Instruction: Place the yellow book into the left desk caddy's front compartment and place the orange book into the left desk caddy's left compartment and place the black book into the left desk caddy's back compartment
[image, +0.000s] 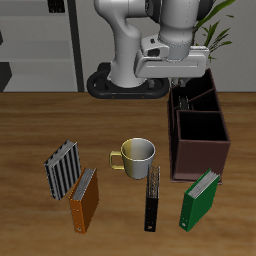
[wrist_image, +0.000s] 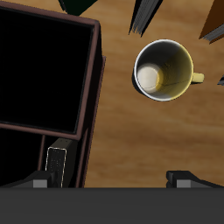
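Note:
The dark brown left desk caddy (image: 201, 140) stands beside the mug; its large square compartment (wrist_image: 44, 74) looks dark and empty. My gripper (image: 183, 82) hovers open over the caddy's back part, fingers (wrist_image: 185, 178) wide apart and empty. Below it, a small upright thing with pale edges (wrist_image: 57, 164) stands in a narrow compartment; I cannot tell whether it is the yellow book. The orange book (image: 85, 201) and the black book (image: 152, 199) stand near the table's front edge. The black book (wrist_image: 144, 16) and orange book (wrist_image: 215, 26) also show in the wrist view.
A cream mug (image: 136, 155) stands between the caddy and the books, also in the wrist view (wrist_image: 164, 70). A darker black-and-white striped book (image: 63, 169) stands behind the orange book. A green book (image: 200, 200) stands in front of the caddy. A plant is at the back.

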